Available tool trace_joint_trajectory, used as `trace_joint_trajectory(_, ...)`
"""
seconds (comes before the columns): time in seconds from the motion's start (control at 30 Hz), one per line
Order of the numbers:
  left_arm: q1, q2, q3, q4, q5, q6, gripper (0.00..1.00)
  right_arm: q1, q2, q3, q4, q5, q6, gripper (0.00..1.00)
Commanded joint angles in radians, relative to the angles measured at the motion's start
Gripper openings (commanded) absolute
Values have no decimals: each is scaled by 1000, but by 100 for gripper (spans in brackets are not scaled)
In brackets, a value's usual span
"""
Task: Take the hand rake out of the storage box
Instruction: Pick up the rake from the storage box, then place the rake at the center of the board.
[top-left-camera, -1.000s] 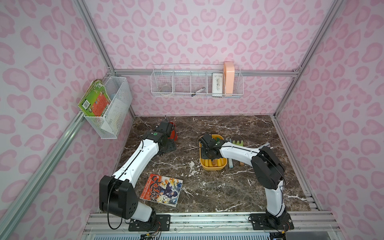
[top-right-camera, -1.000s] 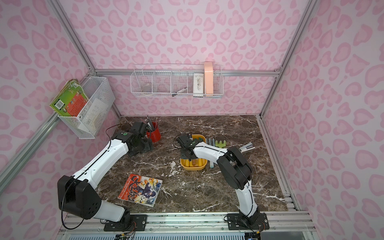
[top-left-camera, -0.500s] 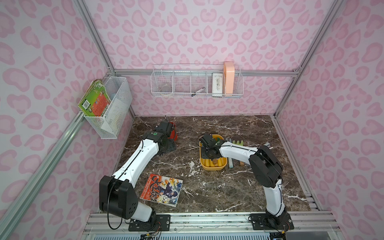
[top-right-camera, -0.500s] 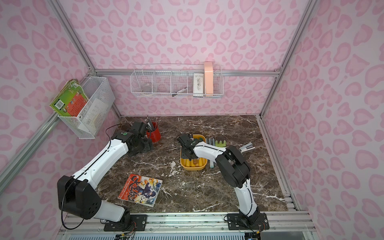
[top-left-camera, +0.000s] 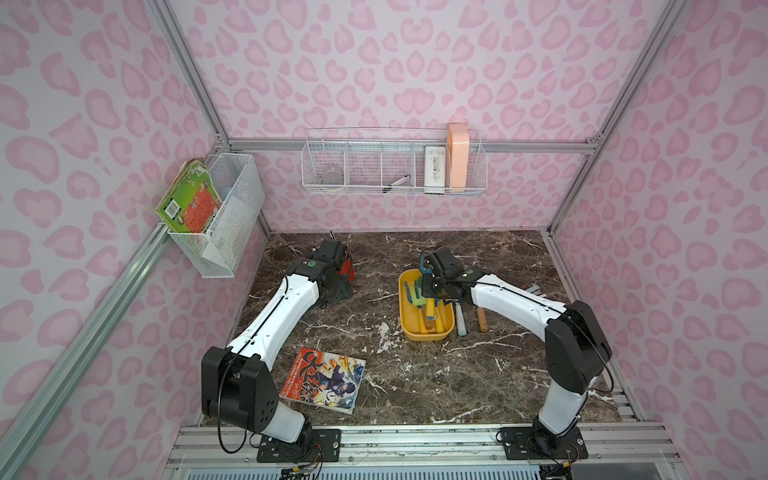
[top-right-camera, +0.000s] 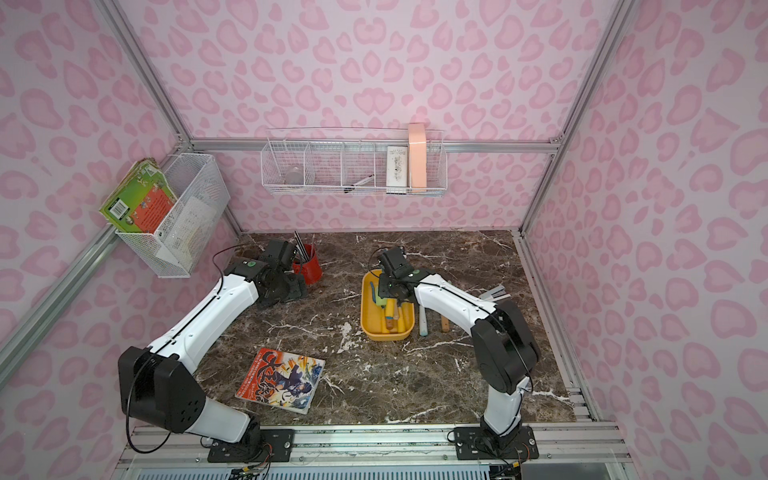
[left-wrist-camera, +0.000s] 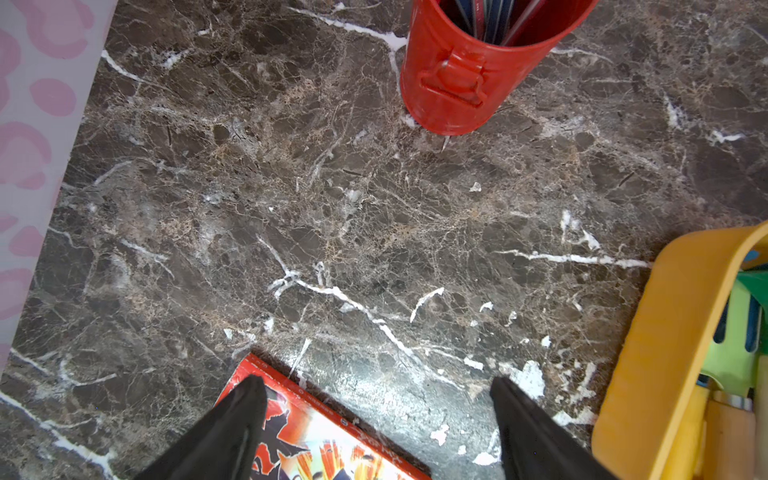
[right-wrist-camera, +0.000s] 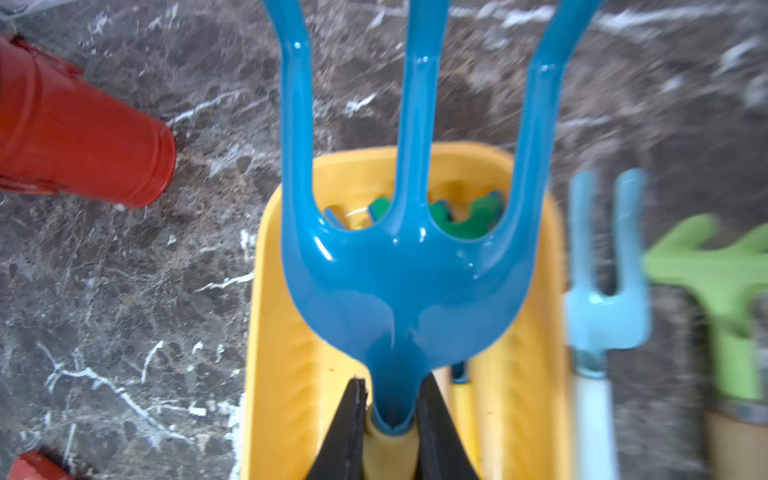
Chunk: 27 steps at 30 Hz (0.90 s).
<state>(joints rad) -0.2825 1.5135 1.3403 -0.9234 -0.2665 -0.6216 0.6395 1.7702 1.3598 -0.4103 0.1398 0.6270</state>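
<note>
While the right gripper (right-wrist-camera: 390, 395) is clamped on the neck of the blue three-pronged, yellow-handled metal hand rake (right-wrist-camera: 407, 299), the rake's head sits over the shallow yellow plastic storage box (right-wrist-camera: 266, 291) (prongs crossing one end rim). The left gripper (left-wrist-camera: 378, 386) hangs, jaws wide apart, above the dark marble table (left-wrist-camera: 332, 208).

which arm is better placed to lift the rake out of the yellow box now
Right. The right gripper is shut on the neck of the blue rake, held over the yellow box. The left gripper is open and empty above the table near the red cup, away from the box.
</note>
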Motion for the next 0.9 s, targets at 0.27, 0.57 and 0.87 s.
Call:
trace_joint_trajectory(0.27,1,44,43,-24,-11,6,89,-375,-168,-217,-65,-20,-389,17)
trace_joint_trajectory(0.57,-1,50,44,-44,-18,2,89,-538,-128,-268,-38,-68,-494,17)
trace_joint_trajectory(0.87,-1,69,68,-43,-10,3,89,-546,-45,-243,-52,-137,-544,18)
